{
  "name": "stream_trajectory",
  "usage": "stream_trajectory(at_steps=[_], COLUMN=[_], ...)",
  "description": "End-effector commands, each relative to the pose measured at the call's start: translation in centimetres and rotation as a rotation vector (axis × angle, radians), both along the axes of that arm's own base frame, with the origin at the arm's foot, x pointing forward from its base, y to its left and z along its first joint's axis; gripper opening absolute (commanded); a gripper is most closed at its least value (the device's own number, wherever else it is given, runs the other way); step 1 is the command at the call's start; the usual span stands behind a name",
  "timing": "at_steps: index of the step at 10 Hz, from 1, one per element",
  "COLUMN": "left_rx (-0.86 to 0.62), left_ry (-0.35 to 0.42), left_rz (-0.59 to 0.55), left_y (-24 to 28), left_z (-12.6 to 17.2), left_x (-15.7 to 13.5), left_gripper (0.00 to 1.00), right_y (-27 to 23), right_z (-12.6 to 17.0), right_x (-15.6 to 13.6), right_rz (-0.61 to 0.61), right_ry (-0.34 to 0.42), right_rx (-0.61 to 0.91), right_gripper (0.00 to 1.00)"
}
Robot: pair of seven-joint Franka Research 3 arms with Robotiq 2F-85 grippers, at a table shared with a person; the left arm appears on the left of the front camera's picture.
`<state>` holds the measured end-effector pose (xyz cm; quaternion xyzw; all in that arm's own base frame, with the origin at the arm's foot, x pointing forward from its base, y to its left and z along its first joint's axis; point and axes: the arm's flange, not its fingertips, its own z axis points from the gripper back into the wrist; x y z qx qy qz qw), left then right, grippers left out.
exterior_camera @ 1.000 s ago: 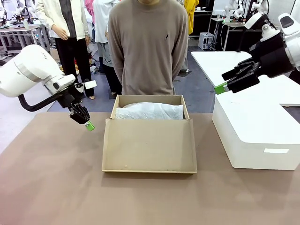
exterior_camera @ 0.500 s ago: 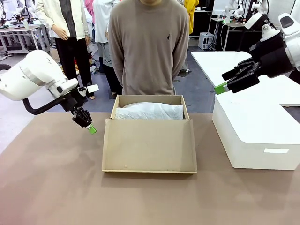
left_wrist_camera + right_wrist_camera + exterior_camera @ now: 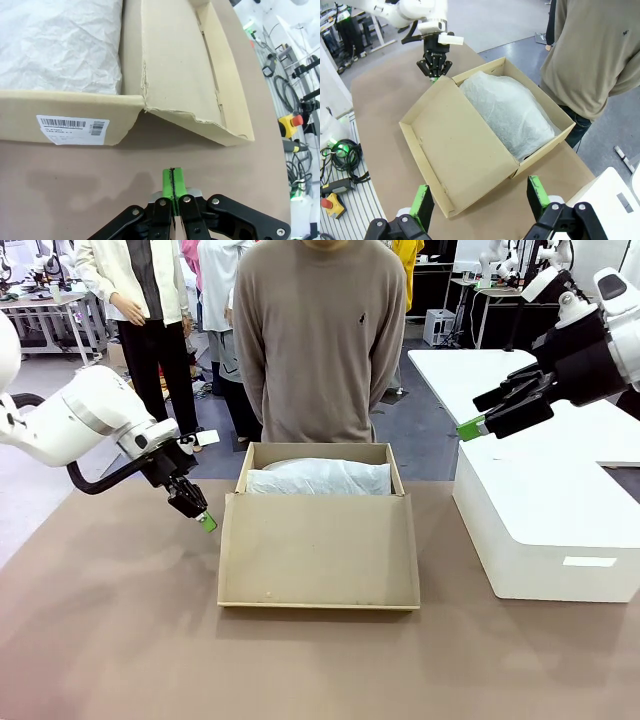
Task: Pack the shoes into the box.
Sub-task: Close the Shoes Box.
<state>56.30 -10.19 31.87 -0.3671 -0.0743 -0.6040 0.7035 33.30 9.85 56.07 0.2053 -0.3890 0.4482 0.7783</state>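
**Open box with tissue paper, both grippers free**

Placed in the middle of the brown table (image 3: 110,640), the tan box (image 3: 318,550), open, with its flap lid folded down toward the robot's side. Inside the box, only crumpled white tissue paper (image 3: 320,478), heaped up and covering whatever may be below; impossible to tell if the shoes are under it. On the short outer wall of the box, seen from the left wrist, a white barcode label (image 3: 72,129). At the corner beside this label, a torn and bent cardboard edge where the lid joins the wall.

Just beside the left side of the box, near the corner where lid and wall meet, the left gripper (image 3: 205,521), low over the table, tilted down toward the box. Green pads pressed together, nothing between them; clear of the cardboard, not touching.

To the right of the box and well above it, the right gripper (image 3: 472,427), jaws spread wide, holding nothing. Under it, right of the box, a large white block (image 3: 545,530) on the table, near the box but not touching.

Behind the box, at the far side of the table, a person (image 3: 318,340) in a beige-brown sweater, standing, arms behind the back.
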Motion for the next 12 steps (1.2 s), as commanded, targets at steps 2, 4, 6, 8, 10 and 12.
stream_trajectory(at_steps=[2, 4, 6, 8, 10, 12], left_rx=[-0.039, -0.063, -0.069, -0.075, -0.087, -0.108], left_ry=[0.054, 0.084, 0.102, 0.109, 0.116, 0.140], left_rz=[0.016, 0.005, 0.003, -0.001, 0.003, -0.004], left_y=[-0.3, -0.6, -1.1, -1.5, -1.9, -2.3], left_z=[-0.9, -1.6, -2.2, -2.7, -3.2, -3.5], left_x=[0.4, 0.6, 0.8, 0.8, 0.7, 0.7], left_gripper=[0.00, 0.00, 0.00, 0.00, 0.00, 0.00], right_y=[0.0, 0.0, 0.0, 0.0, 0.0, 0.0], right_z=[0.0, 0.0, 0.0, 0.0, 0.0, 0.0], right_x=[0.2, 0.2, 0.2, 0.2, 0.2, 0.2], right_rz=[0.015, 0.015, 0.015, 0.015, 0.015, 0.015], right_ry=[-0.007, -0.007, -0.007, -0.007, -0.007, -0.007], right_rx=[0.012, 0.012, 0.012, 0.012, 0.012, 0.012], right_gripper=[1.00, 1.00, 1.00, 1.00, 1.00, 1.00])
